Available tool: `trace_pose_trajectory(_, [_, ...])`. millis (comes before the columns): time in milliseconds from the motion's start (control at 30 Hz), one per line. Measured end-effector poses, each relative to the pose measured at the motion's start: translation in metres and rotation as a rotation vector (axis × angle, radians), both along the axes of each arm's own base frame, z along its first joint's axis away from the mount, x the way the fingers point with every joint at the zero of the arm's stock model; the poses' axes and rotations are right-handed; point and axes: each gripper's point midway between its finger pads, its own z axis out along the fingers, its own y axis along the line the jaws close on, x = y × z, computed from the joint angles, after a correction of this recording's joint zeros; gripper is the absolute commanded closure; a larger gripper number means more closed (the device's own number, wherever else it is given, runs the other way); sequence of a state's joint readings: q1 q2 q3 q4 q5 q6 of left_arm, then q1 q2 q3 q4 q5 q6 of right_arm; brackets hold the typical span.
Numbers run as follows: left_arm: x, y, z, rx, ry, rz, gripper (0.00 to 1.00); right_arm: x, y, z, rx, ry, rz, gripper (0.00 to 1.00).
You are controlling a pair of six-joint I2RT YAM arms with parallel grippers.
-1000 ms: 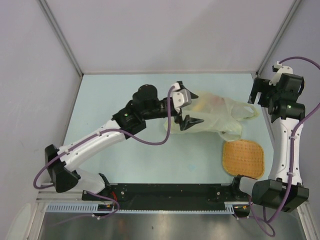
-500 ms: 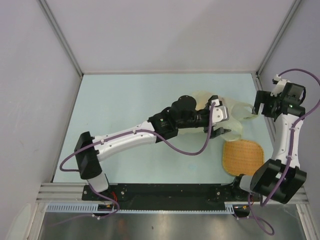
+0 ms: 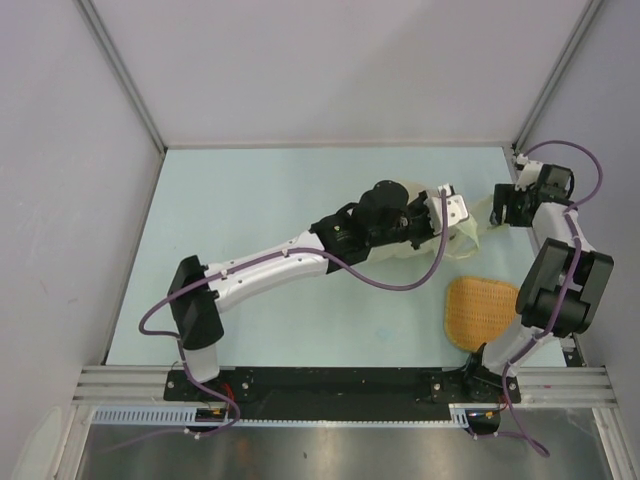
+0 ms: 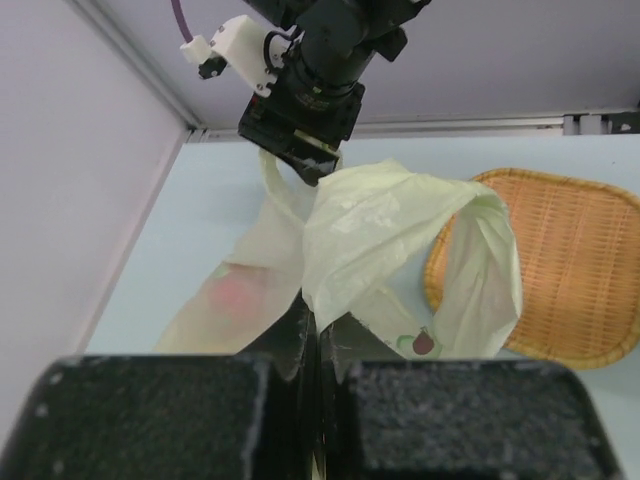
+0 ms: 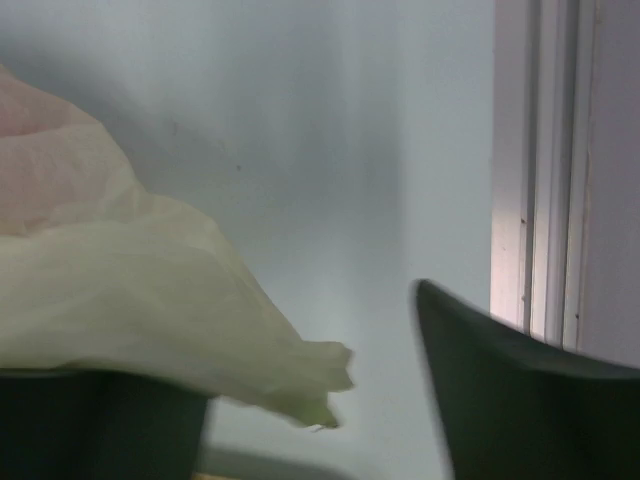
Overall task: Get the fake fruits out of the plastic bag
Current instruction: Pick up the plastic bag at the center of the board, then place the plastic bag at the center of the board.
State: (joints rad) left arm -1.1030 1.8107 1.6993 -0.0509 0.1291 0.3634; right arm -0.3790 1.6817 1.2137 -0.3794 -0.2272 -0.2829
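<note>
The left tool (image 4: pixel 312 335) is clamped tight on a fold of the plastic bag (image 4: pixel 390 230), with the film rising out from between its fingers. The right tool (image 3: pixel 498 207) stands wide apart, and a loose edge of the bag drapes over one finger (image 5: pixel 90 420) with nothing pinched. The bag lies at the far right of the bench (image 3: pixel 250 200), between the two tools and just beyond the orange woven mat (image 3: pixel 485 312) — a pink-red fruit (image 4: pixel 235 295) shows as a blur through its film.
</note>
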Motion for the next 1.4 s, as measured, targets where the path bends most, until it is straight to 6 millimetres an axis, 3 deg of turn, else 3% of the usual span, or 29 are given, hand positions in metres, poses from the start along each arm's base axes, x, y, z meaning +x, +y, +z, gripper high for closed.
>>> trace_pose_trajectory(33, [0.003,0.002,-0.002,0.006,0.005,0.008,1.0,0.004,0.002,-0.003,-0.008,-0.003,0.019,0.54])
trace_pose_trajectory(67, [0.007,0.005,-0.005,0.014,0.016,0.02,1.0,0.008,0.006,-0.005,-0.011,-0.008,0.036,0.72])
trace_pose_trajectory(133, [0.025,0.017,-0.008,0.021,0.036,0.061,1.0,0.016,0.018,-0.004,-0.004,-0.03,0.079,0.86])
trace_pose_trajectory(167, [0.035,0.025,-0.009,0.026,0.041,0.086,1.0,0.02,0.025,-0.001,-0.004,-0.042,0.108,0.99])
trace_pose_trajectory(267, [0.078,0.069,-0.011,0.044,0.06,0.205,1.0,0.036,0.06,0.016,0.01,-0.093,0.203,1.0])
trace_pose_trajectory(367, [0.124,0.136,-0.001,0.042,0.06,0.359,1.0,0.057,0.124,0.049,0.019,-0.178,0.345,1.0])
trace_pose_trajectory(500, [0.174,0.23,0.03,0.003,0.028,0.569,1.0,0.091,0.236,0.124,0.047,-0.359,0.559,1.0])
trace_pose_trajectory(633, [0.21,0.31,0.05,-0.027,-0.009,0.743,1.0,0.135,0.321,0.198,0.072,-0.563,0.675,1.0])
trace_pose_trajectory(733, [0.233,0.359,0.061,-0.043,-0.029,0.854,1.0,0.169,0.363,0.236,0.1,-0.678,0.694,1.0])
trace_pose_trajectory(833, [0.251,0.392,0.081,-0.073,-0.066,0.932,1.0,0.207,0.386,0.27,0.126,-0.81,0.657,1.0])
trace_pose_trajectory(1000, [0.251,0.417,0.116,-0.122,-0.14,0.989,1.0,0.225,0.389,0.27,0.149,-0.864,0.579,1.0])
trace_pose_trajectory(1133, [0.23,0.423,0.119,-0.108,-0.172,0.987,1.0,0.223,0.393,0.246,0.159,-0.81,0.579,1.0])
trace_pose_trajectory(1267, [0.188,0.432,0.084,-0.048,-0.146,0.979,1.0,0.202,0.4,0.201,0.19,-0.673,0.621,1.0])
trace_pose_trajectory(1400, [0.144,0.433,0.013,0.041,-0.051,0.928,1.0,0.15,0.403,0.136,0.184,-0.478,0.687,0.97])
